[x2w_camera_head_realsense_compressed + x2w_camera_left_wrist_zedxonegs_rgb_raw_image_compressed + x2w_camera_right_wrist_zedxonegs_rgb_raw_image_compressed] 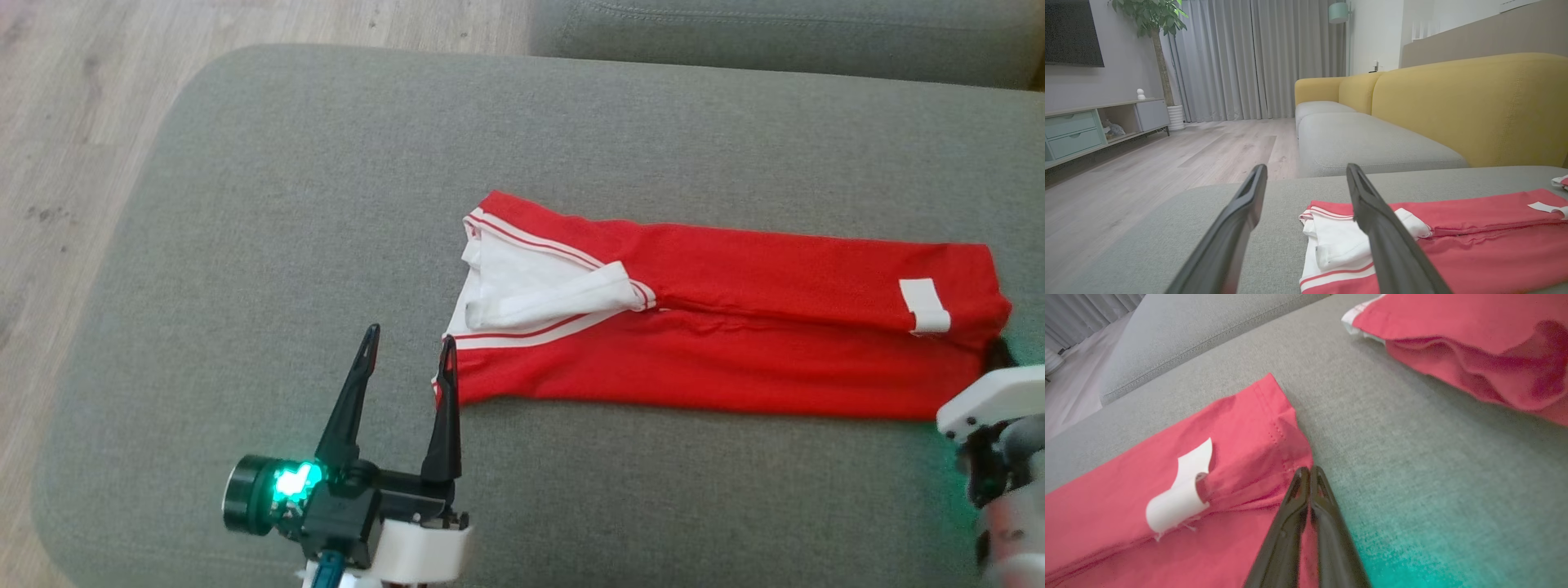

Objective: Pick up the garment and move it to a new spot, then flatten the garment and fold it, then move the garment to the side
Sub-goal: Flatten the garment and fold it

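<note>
Left gripper point(410, 335): open, fingers spread, one tip just beside the garment's near-left corner.

Garment point(735, 327): red, with a white-striped band and white lining at the left end. It lies as a long strip across the grey cushion point(326, 204), from the middle to the right.

Handling: it looks thin, soft and light. It would likely sag and bunch if lifted at one point, so the two end corners seem the best holds.

Label point(925, 305): white, curled, near the right end. No writing can be read.

Right gripper point(1309, 471): fingers closed together at the right hem. Whether they pinch cloth cannot be told.

Another red cloth point(1474, 355) lies apart, beyond the hem.
</note>
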`<state>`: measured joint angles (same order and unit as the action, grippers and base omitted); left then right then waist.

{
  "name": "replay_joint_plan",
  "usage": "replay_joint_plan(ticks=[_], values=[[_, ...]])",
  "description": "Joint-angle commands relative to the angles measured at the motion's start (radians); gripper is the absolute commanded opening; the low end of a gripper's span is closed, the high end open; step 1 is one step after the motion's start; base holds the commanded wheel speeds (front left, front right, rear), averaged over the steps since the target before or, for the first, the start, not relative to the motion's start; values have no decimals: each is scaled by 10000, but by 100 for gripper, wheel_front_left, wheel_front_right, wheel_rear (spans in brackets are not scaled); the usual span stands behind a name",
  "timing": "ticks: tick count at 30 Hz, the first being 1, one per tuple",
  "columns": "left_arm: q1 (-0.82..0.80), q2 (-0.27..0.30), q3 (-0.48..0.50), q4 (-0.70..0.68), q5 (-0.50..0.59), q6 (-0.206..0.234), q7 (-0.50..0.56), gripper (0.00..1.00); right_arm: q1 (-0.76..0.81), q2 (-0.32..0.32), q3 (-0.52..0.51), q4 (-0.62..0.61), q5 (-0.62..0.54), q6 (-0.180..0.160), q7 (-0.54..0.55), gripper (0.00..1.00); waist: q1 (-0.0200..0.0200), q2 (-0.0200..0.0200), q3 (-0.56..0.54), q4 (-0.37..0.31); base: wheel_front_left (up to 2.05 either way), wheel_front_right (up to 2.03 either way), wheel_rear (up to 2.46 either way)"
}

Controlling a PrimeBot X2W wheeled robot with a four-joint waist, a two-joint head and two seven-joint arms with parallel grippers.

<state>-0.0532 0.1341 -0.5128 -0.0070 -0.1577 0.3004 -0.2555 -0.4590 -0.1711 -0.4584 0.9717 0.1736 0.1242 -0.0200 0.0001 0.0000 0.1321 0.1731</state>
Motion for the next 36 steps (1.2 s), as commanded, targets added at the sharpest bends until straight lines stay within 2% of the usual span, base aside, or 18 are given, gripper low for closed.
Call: replay_joint_plan(ticks=[1, 8, 13, 16, 17, 18, 19, 20, 24, 28, 33, 36], values=[[-75, -136, 452, -293, 135, -90, -62, 100, -96, -343, 352, -414, 143, 65, -239, 0, -1, 0, -55, -53, 0, 0, 0], [155, -317, 815, -314, 379, -383, -62, 100, 109, -961, 682, -1583, 657, 65, -134, 0, -1, 0, -246, -380, 0, 0, 0], [161, -384, 920, -282, 498, -544, -62, 100, 398, -888, 941, -2038, 986, 65, 389, 0, -1, 0, -255, -489, 0, 0, 0], [146, -437, 987, -255, 564, -647, -62, 100, 698, -590, 1105, -2250, 1366, 65, 813, 0, -1, 0, -252, -511, 0, 0, 0], [141, -450, 1001, -242, 586, -689, -62, 100, 797, -503, 1196, -2306, 1532, 65, 977, 22, -1, 0, -242, -506, 0, 0, 0], [135, -463, 1014, -226, 608, -729, -62, 100, 900, -429, 1296, -2375, 1708, 65, 1124, 49, -1, 0, -234, -496, 0, 0, 0], [133, -476, 1023, -211, 630, -767, -62, 100, 1010, -384, 1389, -2446, 1877, 65, 1265, 93, -1, 0, -228, -480, 0, 0, 0], [135, -488, 1033, -198, 652, -800, -62, 100, 1118, -376, 1468, -2540, 2004, 65, 1350, 100, -1, 0, -221, -466, 0, 0, 0], [109, -530, 1067, -149, 721, -938, -62, 100, 1413, -484, 1415, -2986, 2233, 65, 1136, 100, -1, 0, -195, -393, 0, 0, 0], [-369, -614, 792, 222, 631, -1447, -63, 100, 1531, -510, 1327, -3283, 2259, 65, 1087, 100, -1, 0, -129, -365, 0, 0, 0], [-1721, -765, 214, 1939, 50, -2248, 127, 100, 1533, -353, 1436, -3571, 2154, 65, 1074, 100, -1, 0, 106, -655, 0, 0, 0], [-2626, -798, 48, 3250, -37, -2302, 775, 100, 1453, -191, 1583, -3750, 2095, 65, 1093, 100, -1, 0, 271, -977, 0, 0, 0]])
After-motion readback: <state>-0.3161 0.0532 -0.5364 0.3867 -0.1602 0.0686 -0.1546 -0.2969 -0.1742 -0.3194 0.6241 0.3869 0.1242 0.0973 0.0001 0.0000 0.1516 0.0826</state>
